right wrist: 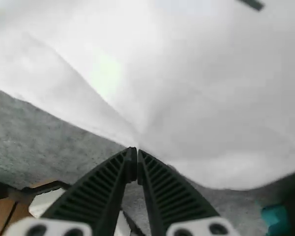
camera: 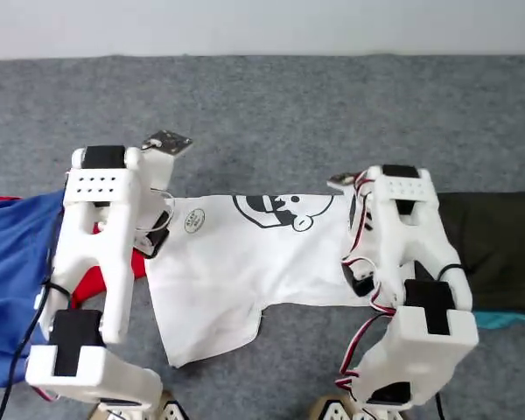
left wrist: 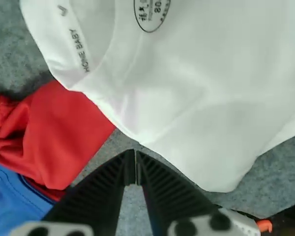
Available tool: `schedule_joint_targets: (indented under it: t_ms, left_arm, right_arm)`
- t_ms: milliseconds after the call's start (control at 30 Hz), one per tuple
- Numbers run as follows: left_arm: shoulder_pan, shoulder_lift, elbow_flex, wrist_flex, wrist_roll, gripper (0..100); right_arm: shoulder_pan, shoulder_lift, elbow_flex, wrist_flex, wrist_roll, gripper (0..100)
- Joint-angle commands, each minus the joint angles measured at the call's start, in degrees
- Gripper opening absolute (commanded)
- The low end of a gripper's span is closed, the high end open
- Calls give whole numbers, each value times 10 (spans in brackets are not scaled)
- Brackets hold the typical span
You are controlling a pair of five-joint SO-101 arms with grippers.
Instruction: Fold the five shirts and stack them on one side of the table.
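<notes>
The table (camera: 271,105) is covered in grey felt, with a pale wall behind it. From above, a white shirt (camera: 245,262) lies spread in the middle between the two arms. A blue shirt (camera: 13,262) and a red shirt (camera: 136,262) lie to its left, and a dark shirt (camera: 494,254) to its right.

On the left wrist, the left gripper (left wrist: 135,155) has its fingers pressed together at the white shirt's collar end, beside the red shirt. Whether it holds cloth cannot be told.

On the right wrist, the right gripper (right wrist: 136,152) pinches the white shirt's edge, and creases run to its tip.
</notes>
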Motion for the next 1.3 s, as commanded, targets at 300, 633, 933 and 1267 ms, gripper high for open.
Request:
schedule_joint_targets:
  t_ms: [300,633,933,1267]
  left_arm:
    - [-117,-221,32,20,-3,14]
    - [-374,-229,49,4,-88,14]
    - [-458,-229,109,-51,-129,14]
    - [-459,-230,109,-66,-128,14]
  right_arm:
    - [-121,-80,-21,55,31,9]
    - [-341,-152,28,0,33,9]
    - [-509,-183,122,-189,33,9]
    - [-507,-95,46,-253,31,9]
